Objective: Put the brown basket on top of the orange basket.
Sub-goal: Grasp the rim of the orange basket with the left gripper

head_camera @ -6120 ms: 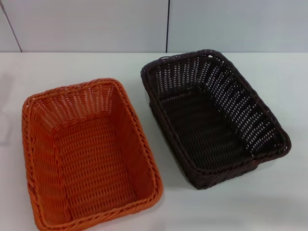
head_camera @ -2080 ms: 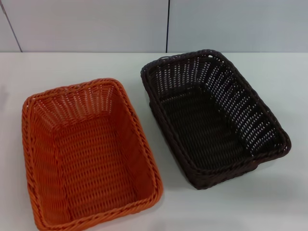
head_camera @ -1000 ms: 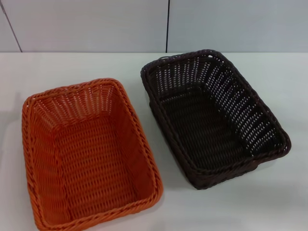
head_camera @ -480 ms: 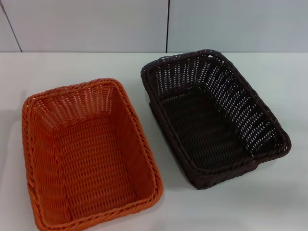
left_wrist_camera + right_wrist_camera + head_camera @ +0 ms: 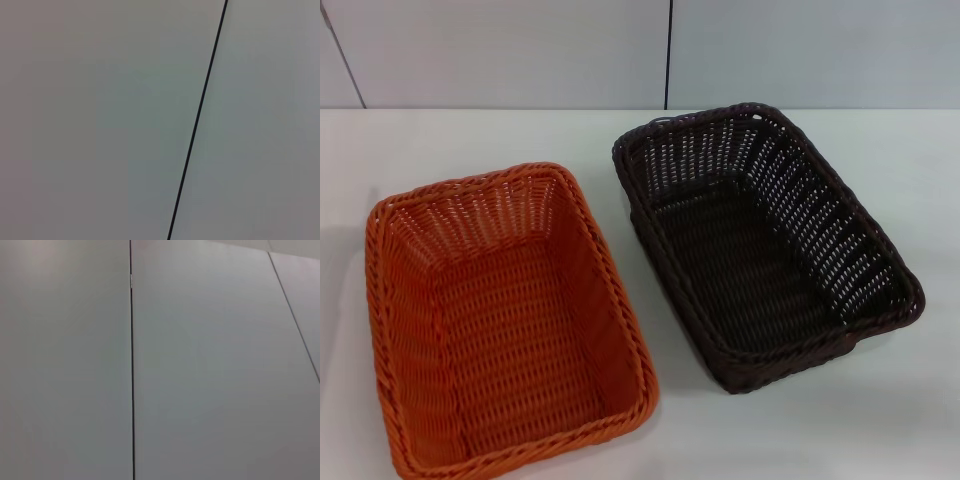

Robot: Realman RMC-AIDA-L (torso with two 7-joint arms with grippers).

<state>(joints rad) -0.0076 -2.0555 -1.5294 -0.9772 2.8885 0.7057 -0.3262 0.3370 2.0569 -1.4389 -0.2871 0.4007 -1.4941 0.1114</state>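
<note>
Orange basket (image 5: pixel 505 325) near left, brown basket (image 5: pixel 765 245) far right, rims close but apart; woven, braided, sloping, on white table (image 5: pixel 880 420). Neither gripper visible; finger state untellable.

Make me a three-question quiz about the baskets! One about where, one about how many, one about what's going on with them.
1. Where is the brown basket?
A. On the orange basket's right
B. Inside the orange basket
C. Under the table

2. How many baskets are there?
A. One
B. Two
C. Four

3. What is inside the orange basket?
A. Fruit
B. A toy
C. Nothing

Answers:
1. A, since in the head view it sits on the white table to the right of the orange one, with bare table showing between them.
2. B, one brown and one orange.
3. C, its woven bottom shows bare; neither arm is in view, so stacking has not started.
</note>
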